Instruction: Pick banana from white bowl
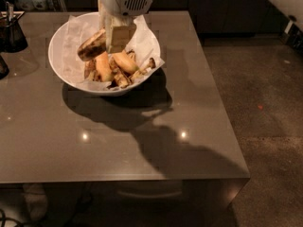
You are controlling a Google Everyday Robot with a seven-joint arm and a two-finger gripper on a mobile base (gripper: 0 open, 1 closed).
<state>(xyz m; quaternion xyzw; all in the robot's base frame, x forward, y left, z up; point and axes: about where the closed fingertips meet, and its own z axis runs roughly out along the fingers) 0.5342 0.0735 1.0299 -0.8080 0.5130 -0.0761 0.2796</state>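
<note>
The white bowl (pixel 64 74), lined with crumpled white paper, stands at the back left of the dark table. Several stubby orange-yellow fruit pieces (pixel 124 61) lie in it. The banana (pixel 92 45), brown-blotched, sits above the pile, sticking out to the left from between the fingers. My gripper (pixel 115 40) hangs at a slant over the middle of the bowl from its white body and is shut on the banana's right end. One tan finger (pixel 119 36) shows in front; the other is hidden behind it.
A small dark container (pixel 12 32) with utensils stands at the table's back left corner, and another dark object (pixel 2 66) is at the left edge. The table (pixel 142 145) ends at the right, with bare floor (pixel 265 108) beyond.
</note>
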